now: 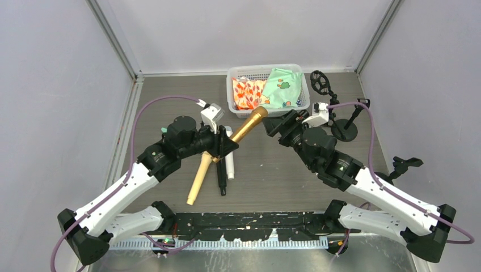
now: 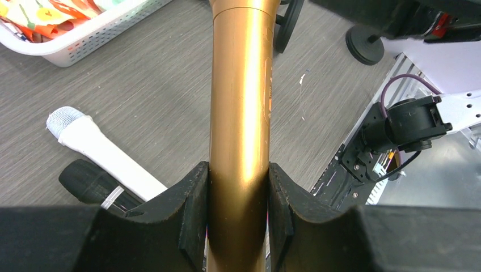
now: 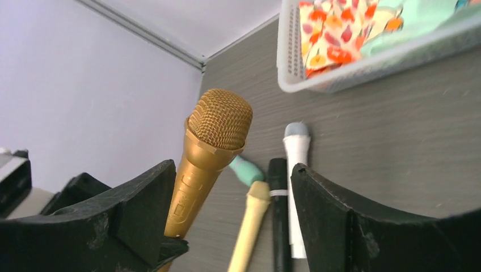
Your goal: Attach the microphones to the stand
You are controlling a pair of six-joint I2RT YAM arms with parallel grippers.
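My left gripper (image 1: pixel 224 145) is shut on the body of a gold microphone (image 1: pixel 249 125) and holds it above the table, head pointing up and to the right. In the left wrist view the gold body (image 2: pixel 239 113) is clamped between both fingers. My right gripper (image 1: pixel 277 123) is open just beyond the gold head. In the right wrist view the gold head (image 3: pixel 219 120) stands between the open jaws (image 3: pixel 232 173), near the left finger and apart from the right one. A black microphone stand (image 1: pixel 344 129) stands behind the right gripper.
White (image 1: pixel 230 157), black (image 1: pixel 222 177) and cream (image 1: pixel 199 180) microphones lie on the table under the left gripper, with a green one (image 3: pixel 247 170) beside them. A white basket (image 1: pixel 233 93) of cloths sits at the back. Another black stand (image 1: pixel 404 164) is at the right.
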